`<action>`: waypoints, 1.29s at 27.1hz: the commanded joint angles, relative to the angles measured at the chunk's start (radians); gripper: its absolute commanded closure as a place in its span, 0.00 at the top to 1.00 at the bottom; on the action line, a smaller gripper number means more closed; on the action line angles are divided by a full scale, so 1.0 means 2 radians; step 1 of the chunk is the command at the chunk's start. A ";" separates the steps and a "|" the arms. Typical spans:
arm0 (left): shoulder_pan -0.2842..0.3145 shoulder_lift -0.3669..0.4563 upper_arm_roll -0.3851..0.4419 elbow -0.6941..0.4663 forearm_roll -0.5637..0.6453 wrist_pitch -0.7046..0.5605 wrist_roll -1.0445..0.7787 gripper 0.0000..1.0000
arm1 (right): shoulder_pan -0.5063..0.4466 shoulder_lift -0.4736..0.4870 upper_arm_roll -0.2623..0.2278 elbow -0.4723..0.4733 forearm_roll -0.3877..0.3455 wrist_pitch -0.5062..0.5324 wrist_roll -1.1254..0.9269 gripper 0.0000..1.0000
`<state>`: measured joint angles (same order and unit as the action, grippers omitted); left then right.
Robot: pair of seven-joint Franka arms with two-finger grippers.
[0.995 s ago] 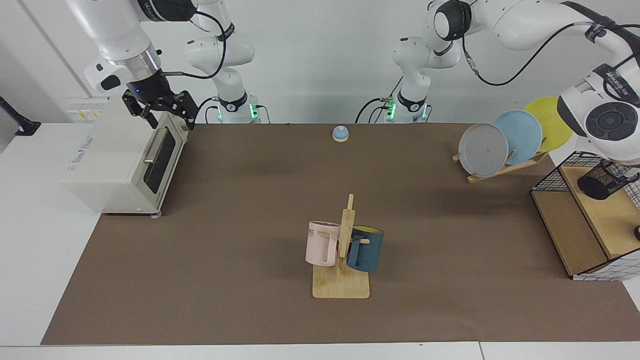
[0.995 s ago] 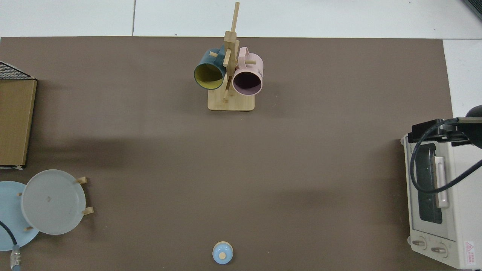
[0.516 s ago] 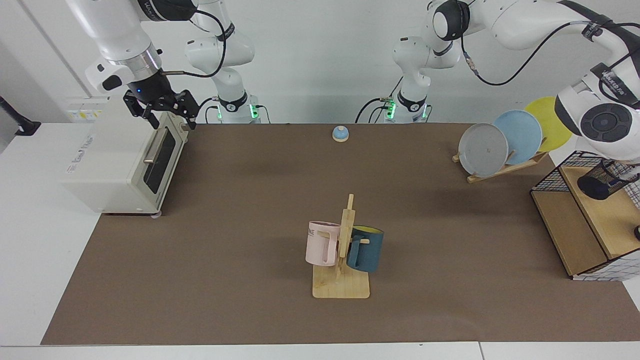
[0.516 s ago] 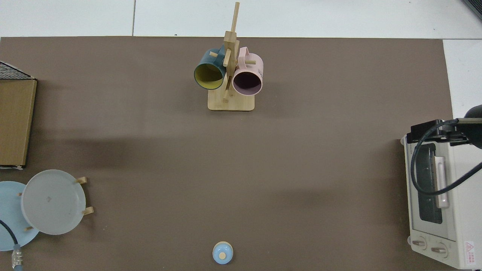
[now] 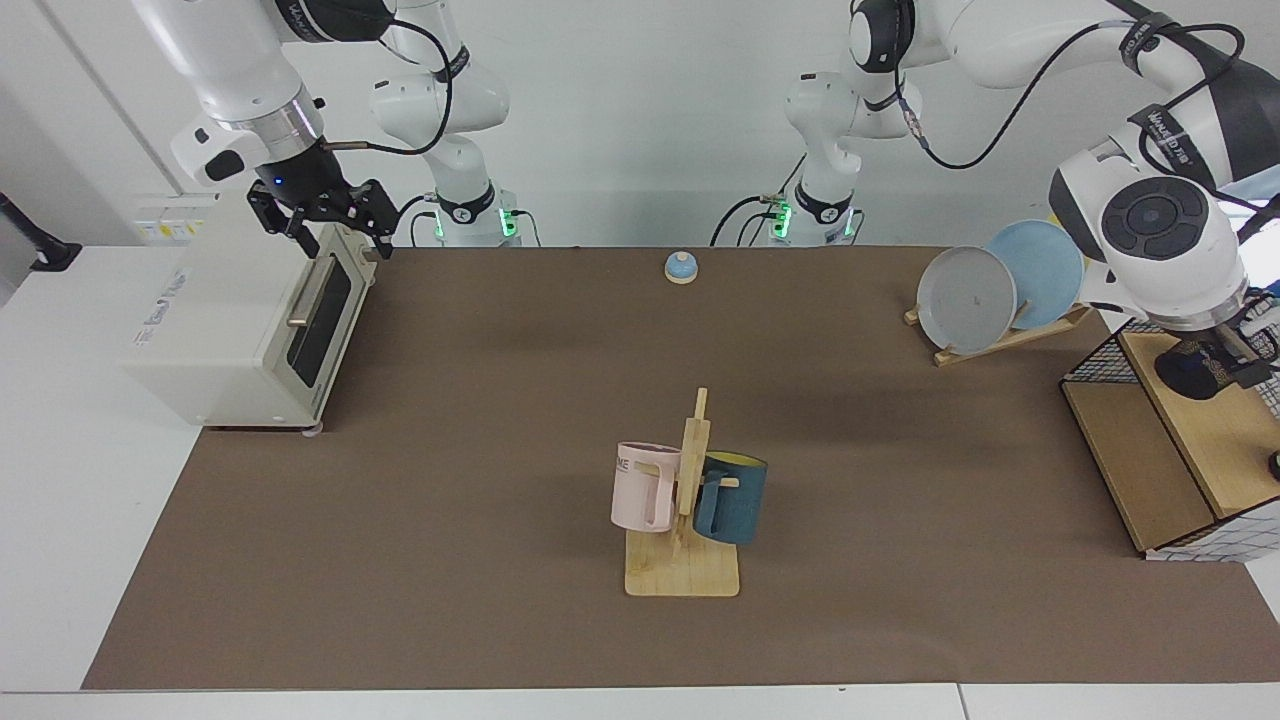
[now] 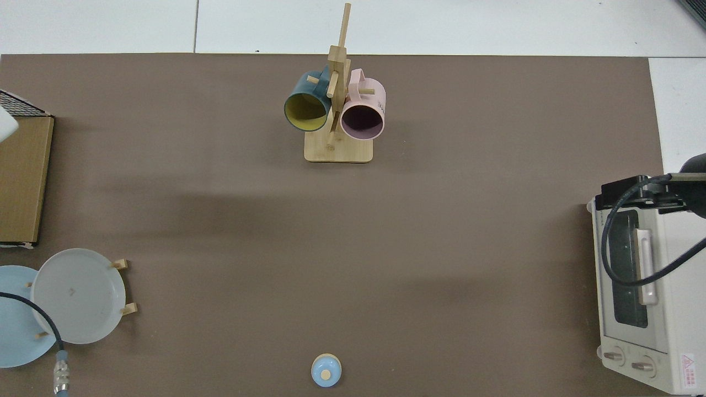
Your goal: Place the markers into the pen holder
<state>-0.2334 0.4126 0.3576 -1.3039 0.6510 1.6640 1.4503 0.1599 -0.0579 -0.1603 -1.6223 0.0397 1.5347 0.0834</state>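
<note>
Brown matting covers the table. At its edge the pen holder stands on a wooden shelf in the wire basket, the left end effector at it, its spread hidden. Right end effector waits, fingers parted, above the toaster oven.

Facing view: across the table, high, angled down toward both arm bases. Top view: straight down. Shared: brown mat, wooden mug rack.
</note>
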 commanded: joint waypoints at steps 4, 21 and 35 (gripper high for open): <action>-0.004 -0.031 -0.015 -0.010 -0.137 -0.077 -0.208 1.00 | -0.006 -0.001 0.001 -0.003 0.010 0.007 -0.012 1.00; 0.054 -0.110 -0.127 -0.147 -0.311 -0.054 -0.653 1.00 | -0.006 -0.001 0.001 -0.002 0.010 0.007 -0.013 1.00; 0.068 -0.148 -0.121 -0.139 -0.329 -0.005 -0.671 1.00 | -0.006 -0.001 0.001 -0.002 0.010 0.007 -0.013 1.00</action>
<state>-0.0954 0.1827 0.1192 -1.5494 0.0062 1.6323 0.1288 0.1599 -0.0579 -0.1602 -1.6223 0.0399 1.5347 0.0834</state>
